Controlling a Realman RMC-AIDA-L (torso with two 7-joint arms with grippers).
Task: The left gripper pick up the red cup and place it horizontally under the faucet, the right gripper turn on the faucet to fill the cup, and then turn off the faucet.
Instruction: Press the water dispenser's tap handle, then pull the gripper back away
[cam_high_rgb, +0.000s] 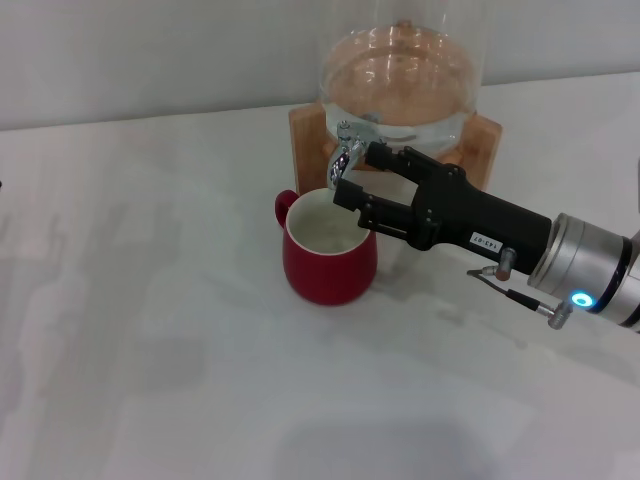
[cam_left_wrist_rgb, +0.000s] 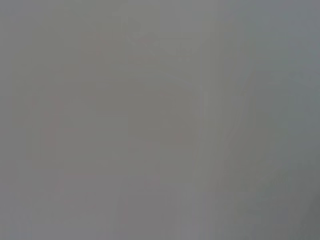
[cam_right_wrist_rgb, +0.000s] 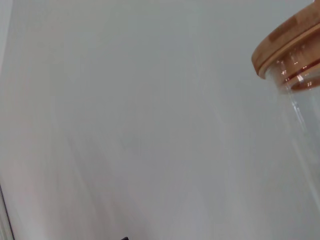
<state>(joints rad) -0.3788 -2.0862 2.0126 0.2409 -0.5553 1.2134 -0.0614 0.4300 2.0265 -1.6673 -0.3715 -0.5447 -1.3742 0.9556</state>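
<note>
White table (cam_high_rgb: 150, 300): red cup (cam_high_rgb: 330, 262) just beside right claw (cam_high_rgb: 357, 172).

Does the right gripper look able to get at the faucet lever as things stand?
Probably yes: the right gripper is already at the faucet, fingers apart beside its chrome body, above the red cup; nothing stands between them.

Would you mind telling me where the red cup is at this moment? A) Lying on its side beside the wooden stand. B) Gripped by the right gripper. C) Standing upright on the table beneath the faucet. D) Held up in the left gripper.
C: the red cup stands upright on the table below the faucet, with the right gripper at the faucet, not on the cup.
</note>
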